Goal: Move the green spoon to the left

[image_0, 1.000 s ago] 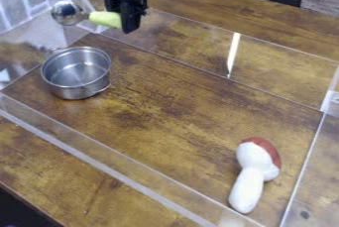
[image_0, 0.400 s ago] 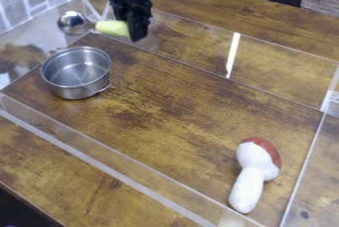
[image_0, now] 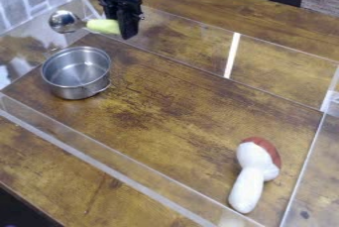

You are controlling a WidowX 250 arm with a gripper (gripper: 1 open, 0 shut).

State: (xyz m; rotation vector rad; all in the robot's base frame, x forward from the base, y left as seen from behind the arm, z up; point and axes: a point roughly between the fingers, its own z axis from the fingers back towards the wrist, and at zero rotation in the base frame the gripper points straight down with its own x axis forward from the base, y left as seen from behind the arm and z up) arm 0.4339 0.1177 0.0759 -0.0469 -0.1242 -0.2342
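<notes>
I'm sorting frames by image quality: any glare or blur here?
Camera view: bright glare streak on the clear divider; window-like reflections at top left; gripper and green spoon look soft; pot and mushroom fairly clear.

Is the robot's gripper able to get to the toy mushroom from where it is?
Probably yes. The mushroom lies alone on open wood, nothing over it. But the gripper is far across the table, already holding the green spoon.

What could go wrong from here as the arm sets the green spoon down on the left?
1. The gripper holds the green spoon by one end only, so it may pivot or slip.
2. The metal pot sits just below in the picture; a released spoon could land in it or strike its rim.
</notes>
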